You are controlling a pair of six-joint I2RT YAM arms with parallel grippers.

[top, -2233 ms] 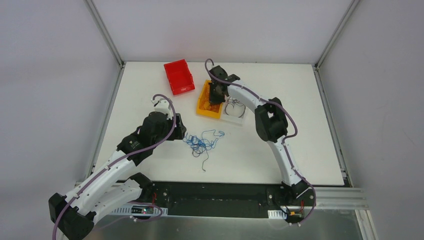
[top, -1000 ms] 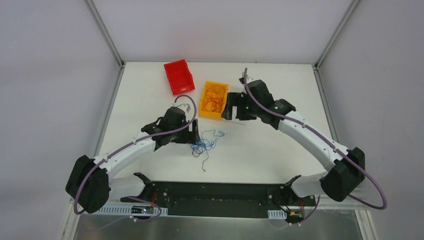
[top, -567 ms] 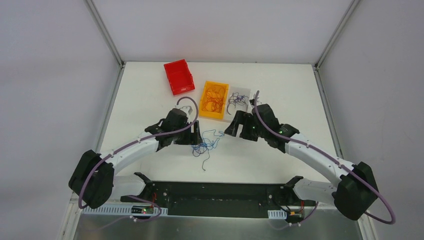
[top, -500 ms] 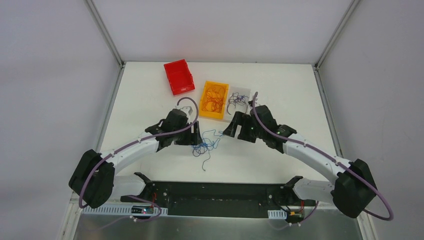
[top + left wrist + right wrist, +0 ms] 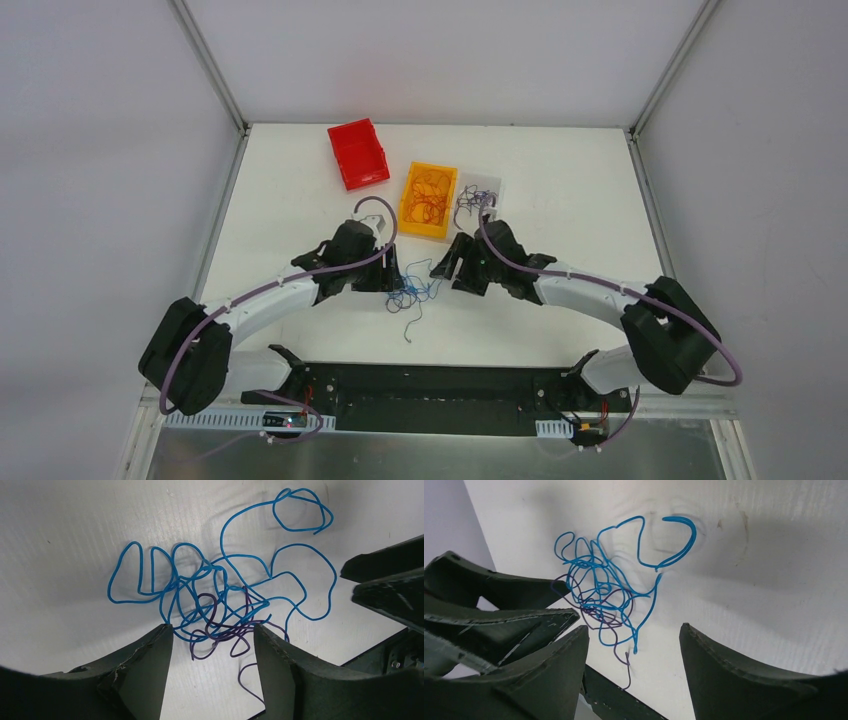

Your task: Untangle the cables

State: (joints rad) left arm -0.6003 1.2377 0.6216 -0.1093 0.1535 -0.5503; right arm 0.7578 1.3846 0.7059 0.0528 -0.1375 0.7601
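Note:
The cables (image 5: 408, 292) lie as a loose tangle of thin blue and dark purple wires on the white table, between the two grippers. In the left wrist view the tangle (image 5: 220, 595) spreads just ahead of my left gripper (image 5: 212, 630). That gripper is open, and purple loops lie between its fingertips without being pinched. My left gripper (image 5: 392, 272) is at the tangle's left edge. My right gripper (image 5: 447, 268) is to its right, also open. In the right wrist view the cables (image 5: 604, 590) lie ahead of the right gripper (image 5: 634, 628), with one blue end reaching between its fingers.
A red bin (image 5: 358, 152) stands at the back. A yellow bin (image 5: 426, 199) holding orange wires and a clear tray (image 5: 478, 198) holding dark wires sit just behind the grippers. The table's front edge (image 5: 624, 700) lies close below the tangle.
The right arm has swung from the bins to the tangle's right side. The right gripper's jaws have opened. The left gripper has moved lower and to the right.

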